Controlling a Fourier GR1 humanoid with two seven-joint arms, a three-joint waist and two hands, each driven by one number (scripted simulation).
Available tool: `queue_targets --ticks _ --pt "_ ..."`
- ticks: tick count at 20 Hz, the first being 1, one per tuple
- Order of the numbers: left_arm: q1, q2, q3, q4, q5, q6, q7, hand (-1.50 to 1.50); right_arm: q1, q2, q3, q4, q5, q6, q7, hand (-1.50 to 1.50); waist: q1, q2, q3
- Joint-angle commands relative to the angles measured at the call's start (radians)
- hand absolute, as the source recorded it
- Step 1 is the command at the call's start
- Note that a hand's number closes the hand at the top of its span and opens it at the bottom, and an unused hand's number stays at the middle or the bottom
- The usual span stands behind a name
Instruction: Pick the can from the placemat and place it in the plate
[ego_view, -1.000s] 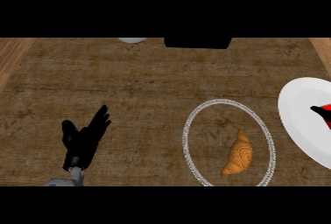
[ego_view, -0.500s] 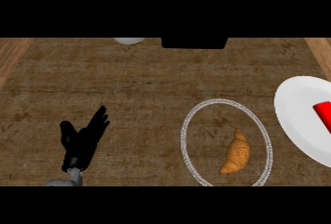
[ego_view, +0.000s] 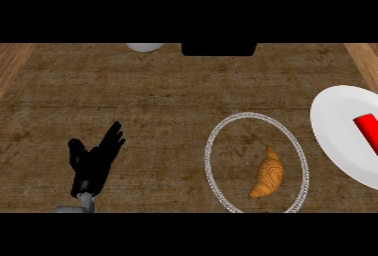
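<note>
Now red cylindrical can (ego_view: 367, 134) lying on white round plate (ego_view: 336, 130) at right edge; right hand gone from view since a second ago, so placement looks done. Black left hand (ego_view: 94, 156) resting, fingers spread, lower left.

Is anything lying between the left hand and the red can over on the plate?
Yes. The croissant, inside a thin ring on the placemat, lies between the left hand and the can, which already rests on the white plate.
</note>
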Motion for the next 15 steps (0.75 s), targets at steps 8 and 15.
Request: queue_targets --ticks 8,15 --pt "-0.032 -0.011 0.022 0.032 -0.016 0.012 0.019 0.0 0.172 -0.056 0.046 -0.014 0.062 0.081 -0.175 -1.5 -0.01 -0.003 -0.002" --pt "0.031 -0.006 0.011 -0.072 -0.01 -0.002 0.056 0.0 0.248 0.0 0.049 -0.016 0.064 0.053 -0.239 -1.5 -0.008 -0.005 -0.002"
